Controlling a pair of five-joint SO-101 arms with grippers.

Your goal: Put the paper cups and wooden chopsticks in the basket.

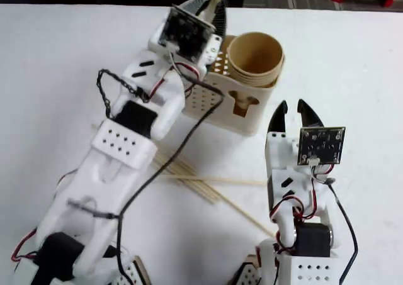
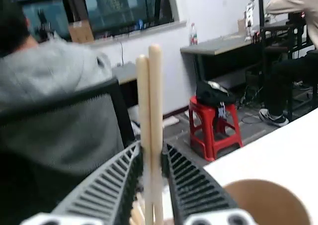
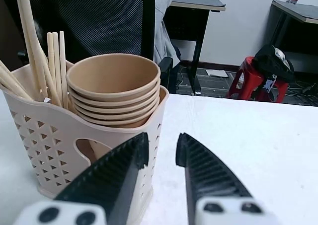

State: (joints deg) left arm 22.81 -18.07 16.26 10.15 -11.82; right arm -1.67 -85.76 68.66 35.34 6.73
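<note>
Pinched between the ribbed fingers [image 2: 121, 180] of the left gripper [image 2: 151, 153]: two wooden chopsticks [image 2: 150, 101], upright, side by side and touching, rounded ends well above the fingertips. Fingers pressed in against the sticks from both sides. Just below and to one side of those fingers, a blurred brown curve, probably a rim of the paper cups [image 2: 268, 200].

In the high view, those fingers held over the far edge of the basket [image 1: 211, 106], sticks poking out past the tips. Cannot tell whether the lower ends touch the basket.

Spread apart and holding nothing: the black fingers [image 3: 208, 175] of the right gripper [image 3: 162, 143], with a plain gap between the tips. Just ahead of the tips and a little toward the left arm's side, near but apart, the perforated basket wall with its cut-out handle.

Past that wall, in the end of the basket nearest these fingers, the paper cups nested in one upright stack, rims above the wall. Beyond the cups, farther from these fingers, stowed chopsticks [image 3: 54, 61] standing on end in the basket.

Behind the right fingertips, back toward the arm bases and over toward the left arm, loose chopsticks [image 1: 201, 187] flat on the white table [image 1: 352, 58], crossed in a loose bundle, one end tucked under the left arm.
</note>
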